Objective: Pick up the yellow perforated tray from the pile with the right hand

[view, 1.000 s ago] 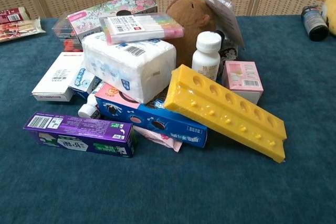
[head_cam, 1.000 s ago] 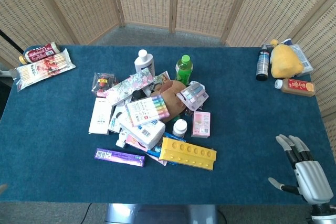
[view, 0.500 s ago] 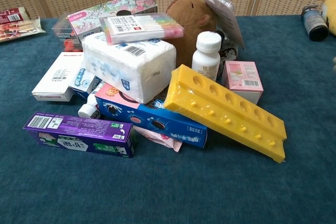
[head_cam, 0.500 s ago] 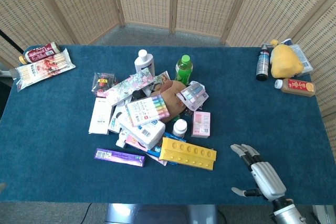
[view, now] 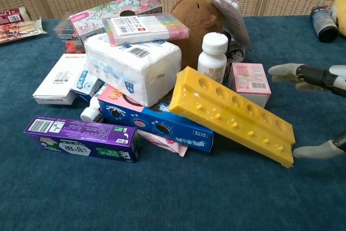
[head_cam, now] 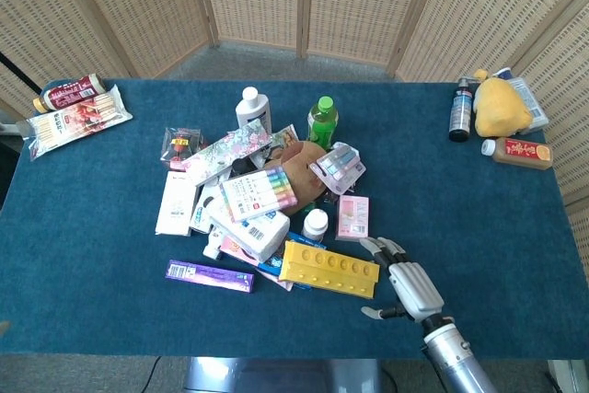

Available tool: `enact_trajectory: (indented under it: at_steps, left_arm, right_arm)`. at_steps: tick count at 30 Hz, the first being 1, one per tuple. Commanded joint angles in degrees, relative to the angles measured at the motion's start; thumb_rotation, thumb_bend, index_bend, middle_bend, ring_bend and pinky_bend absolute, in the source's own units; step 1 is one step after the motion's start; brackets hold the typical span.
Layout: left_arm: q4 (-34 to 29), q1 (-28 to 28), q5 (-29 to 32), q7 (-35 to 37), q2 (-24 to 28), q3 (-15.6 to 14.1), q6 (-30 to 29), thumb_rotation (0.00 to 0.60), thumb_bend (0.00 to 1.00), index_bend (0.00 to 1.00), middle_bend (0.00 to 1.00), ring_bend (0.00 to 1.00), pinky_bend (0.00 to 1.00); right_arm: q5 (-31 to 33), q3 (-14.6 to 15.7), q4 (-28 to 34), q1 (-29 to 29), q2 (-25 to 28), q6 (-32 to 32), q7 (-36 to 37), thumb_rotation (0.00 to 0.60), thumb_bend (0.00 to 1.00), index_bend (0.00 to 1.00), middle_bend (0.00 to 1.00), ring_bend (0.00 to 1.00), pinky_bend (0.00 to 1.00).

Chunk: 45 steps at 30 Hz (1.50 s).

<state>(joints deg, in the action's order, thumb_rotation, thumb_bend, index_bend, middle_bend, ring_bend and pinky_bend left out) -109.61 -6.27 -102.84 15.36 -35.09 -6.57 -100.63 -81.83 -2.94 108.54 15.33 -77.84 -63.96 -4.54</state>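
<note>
The yellow perforated tray (head_cam: 329, 269) (view: 233, 113) lies tilted at the front right of the pile, its left end propped on a blue box (view: 157, 123). My right hand (head_cam: 402, 286) (view: 319, 106) hovers open just right of the tray's right end, fingers spread toward it, thumb low near the tray's corner. It holds nothing and stands a little apart from the tray. Only a fingertip of my left hand is seen, at the head view's left edge.
The pile holds a white tissue pack (view: 132, 66), white pill bottle (view: 212, 57), pink box (view: 250, 82), brown plush (view: 197, 22), marker set (view: 145, 28) and purple box (view: 81, 138). A yellow plush (head_cam: 500, 104) and bottles stand far right; snack packs (head_cam: 78, 117) far left.
My right hand has swept left from the table's front right corner to just beside the tray's right end, and has come into the chest view. The pile is unmoved.
</note>
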Motion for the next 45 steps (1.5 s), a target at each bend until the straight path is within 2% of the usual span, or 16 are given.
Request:
enact_trajectory:
  at_steps: [1, 21, 42, 44, 45]
  left_arm:
    - [0.1, 0.0, 0.2, 0.0, 0.0, 0.1, 0.1, 0.600, 0.00, 0.00, 0.00, 0.00, 0.00]
    - [0.5, 0.0, 0.7, 0.1, -0.1, 0.2, 0.3, 0.600, 0.00, 0.00, 0.00, 0.00, 0.00]
    - [0.9, 0.0, 1.8, 1.8, 0.2, 0.6, 0.3, 0.600, 0.00, 0.00, 0.00, 0.00, 0.00]
    - [1.0, 0.0, 1.8, 1.9, 0.2, 0.6, 0.2, 0.600, 0.00, 0.00, 0.00, 0.00, 0.00]
    - [1.1, 0.0, 1.9, 1.9, 0.2, 0.6, 0.2, 0.600, 0.00, 0.00, 0.00, 0.00, 0.00]
  right_arm:
    - [2.2, -1.0, -1.0, 1.0, -1.7, 0.5, -1.5, 0.600, 0.00, 0.00, 0.00, 0.00, 0.00]
    - [7.8, -1.9, -2.5, 3.4, -8.6, 0.0, -4.2, 0.600, 0.00, 0.00, 0.00, 0.00, 0.00]
    - [11.2, -2.4, -9.3, 5.4, -15.4, 1.5, -1.7, 0.600, 0.00, 0.00, 0.00, 0.00, 0.00]
    - [10.5, -2.7, -10.3, 5.2, -16.4, 0.3, -0.9, 0.600, 0.00, 0.00, 0.04, 0.01, 0.05]
    - [10.3, -2.8, -10.8, 5.1, -16.9, -0.2, -0.6, 0.600, 0.00, 0.01, 0.13, 0.06, 0.15]
